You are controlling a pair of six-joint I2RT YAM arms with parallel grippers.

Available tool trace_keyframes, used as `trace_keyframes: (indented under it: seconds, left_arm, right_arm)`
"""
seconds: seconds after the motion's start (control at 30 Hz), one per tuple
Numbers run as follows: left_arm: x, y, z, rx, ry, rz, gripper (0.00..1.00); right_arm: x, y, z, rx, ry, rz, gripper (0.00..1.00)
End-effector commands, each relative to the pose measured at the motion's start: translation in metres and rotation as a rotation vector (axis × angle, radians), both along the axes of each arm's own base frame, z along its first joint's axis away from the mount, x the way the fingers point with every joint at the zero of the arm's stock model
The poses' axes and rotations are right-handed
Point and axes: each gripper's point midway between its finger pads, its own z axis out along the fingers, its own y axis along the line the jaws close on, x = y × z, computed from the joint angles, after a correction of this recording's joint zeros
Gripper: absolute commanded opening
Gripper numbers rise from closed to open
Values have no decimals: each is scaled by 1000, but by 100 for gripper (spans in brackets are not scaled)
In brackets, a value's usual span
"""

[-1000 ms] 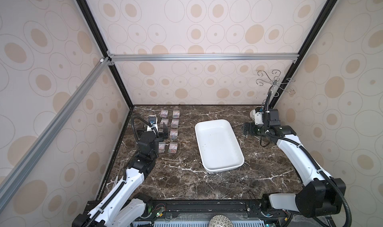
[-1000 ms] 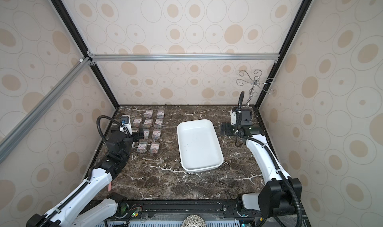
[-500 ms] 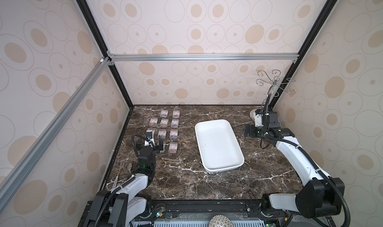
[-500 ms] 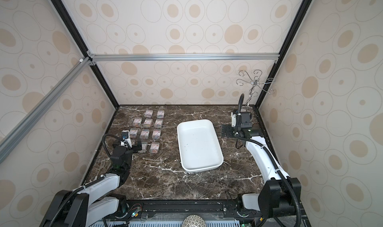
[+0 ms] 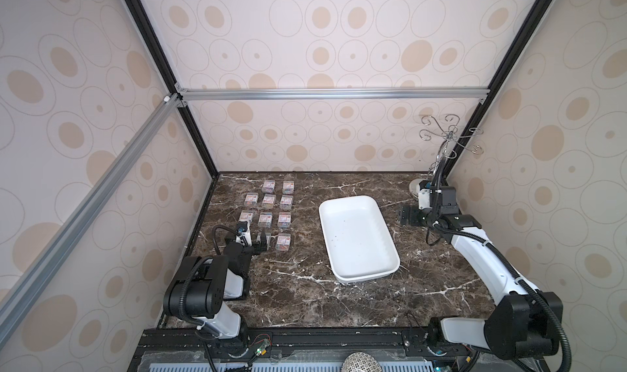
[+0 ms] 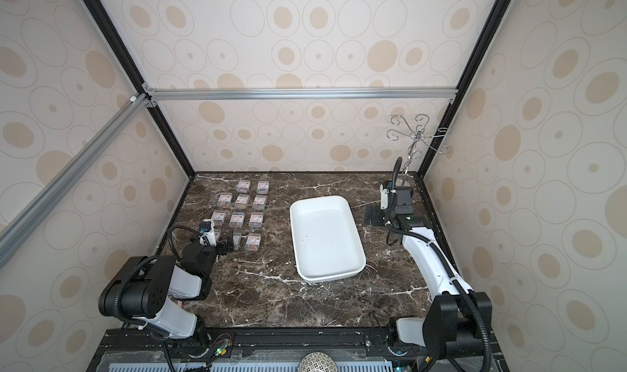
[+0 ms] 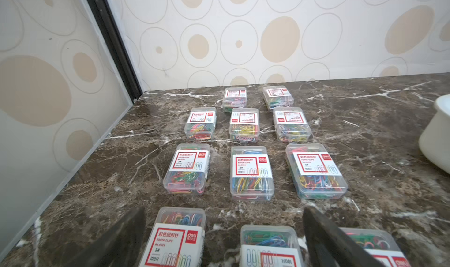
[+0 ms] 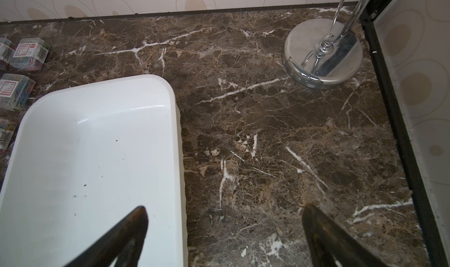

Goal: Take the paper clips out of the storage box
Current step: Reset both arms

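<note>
Several small clear boxes of paper clips [image 5: 265, 219] [image 6: 236, 219] [image 7: 251, 172] lie in rows on the dark marble table, left of the storage box. The storage box [image 5: 356, 238] [image 6: 325, 238] [image 8: 97, 156] is a white tray at the table's middle, holding only a few dark specks. My left gripper [image 5: 254, 243] [image 6: 222, 243] [image 7: 224, 212] is open above the nearest row of boxes and grips nothing. My right gripper [image 5: 407, 215] [image 6: 373, 215] [image 8: 225, 209] is open over the tray's far right edge, one finger over the tray and one over the marble.
A chrome hook stand [image 5: 448, 139] rises in the back right corner, its round base [image 8: 323, 54] close behind my right gripper. Patterned walls with black posts close in the table on three sides. In the left wrist view the tray's rim [image 7: 435, 136] shows.
My left arm has drawn back toward the front and folded low, taking its open gripper from the middle rows to the nearest row. The right arm has barely moved.
</note>
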Motion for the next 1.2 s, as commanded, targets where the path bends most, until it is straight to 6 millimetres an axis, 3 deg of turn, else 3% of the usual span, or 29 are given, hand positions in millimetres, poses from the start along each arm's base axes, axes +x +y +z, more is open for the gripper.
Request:
trace_keyframes:
  seconds: [0.0,0.37,0.73,0.93,1.07,1.17]
  left_arm:
    - [9,-6,25,-16,-95,-45,100]
    - [9,-5,25,-10,-87,-39,100]
    - [9,-5,25,-11,-88,-38,100]
    - [9,-5,25,-10,-88,-37,100]
    - [9,-6,25,-10,-88,-37,100]
    - [10,-5,24,-8,-85,-34,100]
  right_arm:
    - [3,-5,7,-15,-71,0,100]
    - [1,-14,-10,-77,-194,22,100]
    - [4,-14,-64,-71,-256,26,100]
    - [6,-7,-73,-61,-395,62,100]
    - [5,-13,-93,-29,-439,45,100]
    - [9,-4,-102,-21,-380,105,100]
